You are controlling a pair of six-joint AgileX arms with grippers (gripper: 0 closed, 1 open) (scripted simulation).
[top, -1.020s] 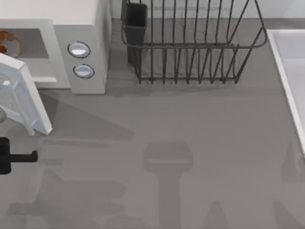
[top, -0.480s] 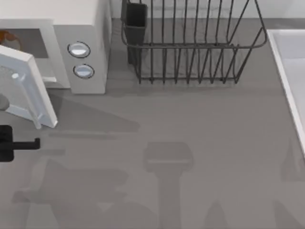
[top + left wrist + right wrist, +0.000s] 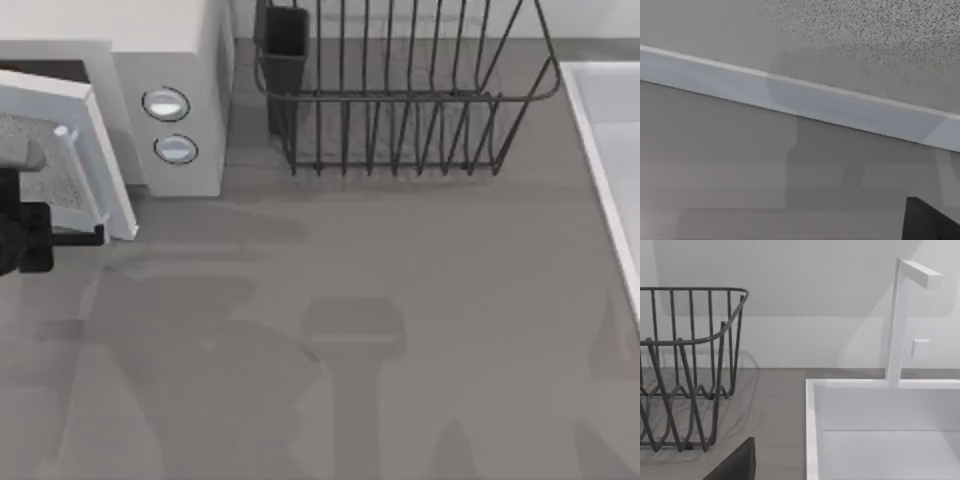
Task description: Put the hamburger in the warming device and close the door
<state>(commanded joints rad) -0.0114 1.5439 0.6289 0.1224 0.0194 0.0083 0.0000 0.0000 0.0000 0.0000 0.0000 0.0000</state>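
Observation:
The white warming device (image 3: 190, 60) stands at the back left, with two round knobs (image 3: 165, 103) on its panel. Its door (image 3: 108, 175) is partly swung in and stands at an angle across the cavity. The hamburger is hidden behind the door. My left gripper (image 3: 88, 236) is at the table's left edge, against the door's outer face near its lower free corner. In the left wrist view the door's white frame (image 3: 805, 97) and speckled grey window (image 3: 865, 45) sit very close. A dark part of my right gripper (image 3: 735, 465) shows in the right wrist view.
A dark wire dish rack (image 3: 400, 100) with a black cup holder (image 3: 283, 50) stands at the back middle. A white sink (image 3: 610, 150) runs along the right edge; its basin (image 3: 880, 410) and faucet (image 3: 900, 315) appear beside the rack (image 3: 690, 365).
The door has swung further toward the appliance, and my left gripper has moved toward the back with it. The hamburger, visible in the cavity before, is now covered by the door.

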